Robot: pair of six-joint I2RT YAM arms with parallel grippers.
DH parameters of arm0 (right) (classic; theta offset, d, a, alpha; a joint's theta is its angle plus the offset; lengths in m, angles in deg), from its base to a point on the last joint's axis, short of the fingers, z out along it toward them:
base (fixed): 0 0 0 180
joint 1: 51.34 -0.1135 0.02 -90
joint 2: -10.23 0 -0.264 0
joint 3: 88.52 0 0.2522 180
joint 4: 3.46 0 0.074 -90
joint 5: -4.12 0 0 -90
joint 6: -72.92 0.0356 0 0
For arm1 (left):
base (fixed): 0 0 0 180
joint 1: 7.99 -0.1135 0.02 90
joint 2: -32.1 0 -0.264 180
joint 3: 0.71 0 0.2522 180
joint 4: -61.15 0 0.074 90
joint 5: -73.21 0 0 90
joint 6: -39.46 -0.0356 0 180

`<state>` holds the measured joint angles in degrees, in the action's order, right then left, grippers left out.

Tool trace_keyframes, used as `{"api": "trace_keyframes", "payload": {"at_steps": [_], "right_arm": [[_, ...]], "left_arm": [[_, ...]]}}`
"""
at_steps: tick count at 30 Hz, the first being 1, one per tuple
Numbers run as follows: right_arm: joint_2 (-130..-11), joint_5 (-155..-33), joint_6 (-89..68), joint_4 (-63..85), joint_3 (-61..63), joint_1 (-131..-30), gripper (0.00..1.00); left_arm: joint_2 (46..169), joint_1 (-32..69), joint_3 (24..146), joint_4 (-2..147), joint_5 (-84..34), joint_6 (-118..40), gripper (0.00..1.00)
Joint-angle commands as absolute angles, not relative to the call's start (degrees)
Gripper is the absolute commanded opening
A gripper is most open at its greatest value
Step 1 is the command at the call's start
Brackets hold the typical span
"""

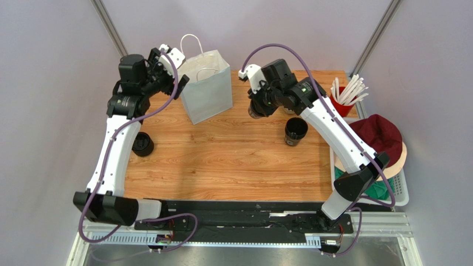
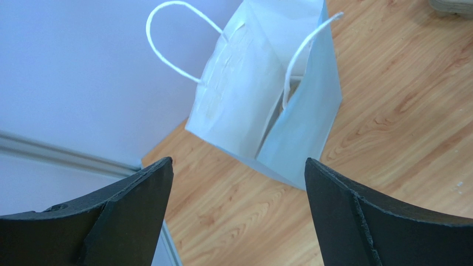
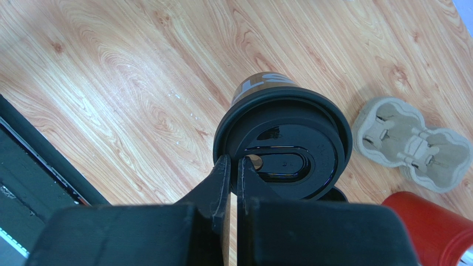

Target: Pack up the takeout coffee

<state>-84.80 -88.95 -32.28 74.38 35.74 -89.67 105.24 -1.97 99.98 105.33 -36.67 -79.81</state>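
surface: wood-grain table (image 1: 233,166), pale lilac walls behind, arm bases along the near edge.
paper bag (image 1: 208,91): white, upright at the back, left of centre, mouth open, two thin loop handles standing up.
left gripper (image 1: 175,75): spread wide, raised just beside the bag's left side, holding nothing; from the wrist view the bag (image 2: 261,100) shows between the two dark fingers, apart from both.
right gripper (image 3: 234,172): pressed together, pinching the rim of the black lid at its near edge.
takeout coffee (image 3: 283,149): right of the bag and outside it, hanging under the right gripper (image 1: 261,105); black lid with an oval recess, brown side with pale lettering; its base is off the table.
open black cup (image 1: 296,131): on the table just right of the held cup, no lid.
second black cup (image 1: 142,144): near the left edge, beside the left arm.
cup carrier (image 3: 413,144): moulded pulp, flat on the table to the right of the coffee.
red cup (image 1: 343,105): white straws inside, back right corner.
basket (image 1: 402,194): white, at the table's right edge, maroon cloth (image 1: 380,136) in it.
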Motion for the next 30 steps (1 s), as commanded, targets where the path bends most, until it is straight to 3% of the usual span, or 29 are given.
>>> {"api": "trace_keyframes", "payload": {"at_steps": [1,13,16,17,20,25,27,29,30], "right_arm": [[-80.4,-91.4,-31.7,74.6,36.9,-86.9,0.00],[-75.8,-93.8,-31.5,73.8,36.3,-82.5,0.00],[-75.6,-94.7,-31.1,73.8,36.4,-81.8,0.00],[-75.6,-94.9,-31.1,73.8,36.2,-81.5,0.00],[-75.6,-95.3,-31.1,73.7,36.1,-81.0,0.00],[-76.1,-95.5,-31.2,73.8,37.8,-80.3,0.00],[-76.6,-95.9,-31.4,73.8,39.6,-80.1,0.00],[-77.2,-96.3,-31.4,73.9,41.2,-79.7,0.00],[-77.5,-96.4,-31.4,73.8,42.0,-79.6,0.00]], "left_arm": [[112.3,-1.8,103.7,100.7,-41.0,-85.5,0.93],[123.0,-0.7,104.1,100.0,-42.8,-93.0,0.85],[124.0,-0.4,104.2,100.1,-42.5,-93.9,0.77],[124.2,-0.4,104.3,100.1,-42.6,-93.9,0.69],[124.3,-0.1,104.1,100.8,-43.6,-94.0,0.58],[123.1,0.9,103.8,104.9,-47.2,-95.0,0.49],[122.3,1.8,103.8,106.2,-47.7,-95.3,0.29],[121.7,2.5,103.8,108.1,-48.1,-95.4,0.18],[121.0,3.3,103.8,108.7,-48.0,-95.3,0.18]]}}
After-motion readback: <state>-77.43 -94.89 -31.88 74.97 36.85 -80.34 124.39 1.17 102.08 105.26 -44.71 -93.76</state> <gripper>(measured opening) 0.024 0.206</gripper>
